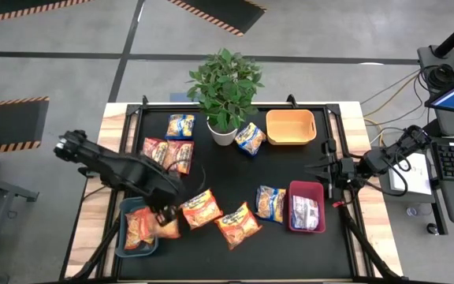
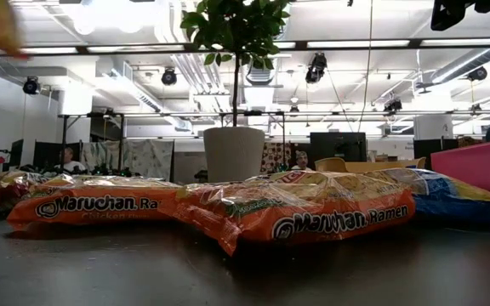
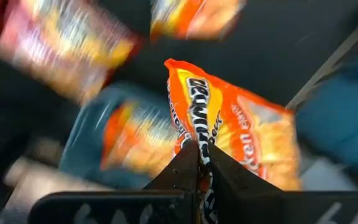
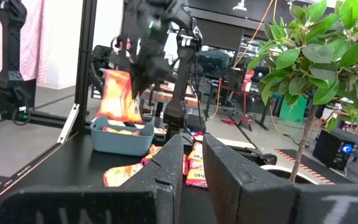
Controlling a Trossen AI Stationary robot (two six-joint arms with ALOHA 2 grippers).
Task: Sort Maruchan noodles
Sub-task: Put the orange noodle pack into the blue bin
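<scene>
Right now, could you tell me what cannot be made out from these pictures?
- Grey-blue bin, high view: the left arm and the held orange packet hide part of its contents, so no count.
- Left wrist view: motion blur smears the surrounding packets; their print is unreadable.
- Red bin, low view: only a pink wall at the edge; inside hidden.
- Right gripper: its own wrist view shows nothing held; high view too small.

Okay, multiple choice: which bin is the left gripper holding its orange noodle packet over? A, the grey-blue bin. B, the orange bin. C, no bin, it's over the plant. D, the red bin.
A: the left gripper, shut on an orange packet, hangs over the grey-blue bin, which already holds orange packets.
</scene>
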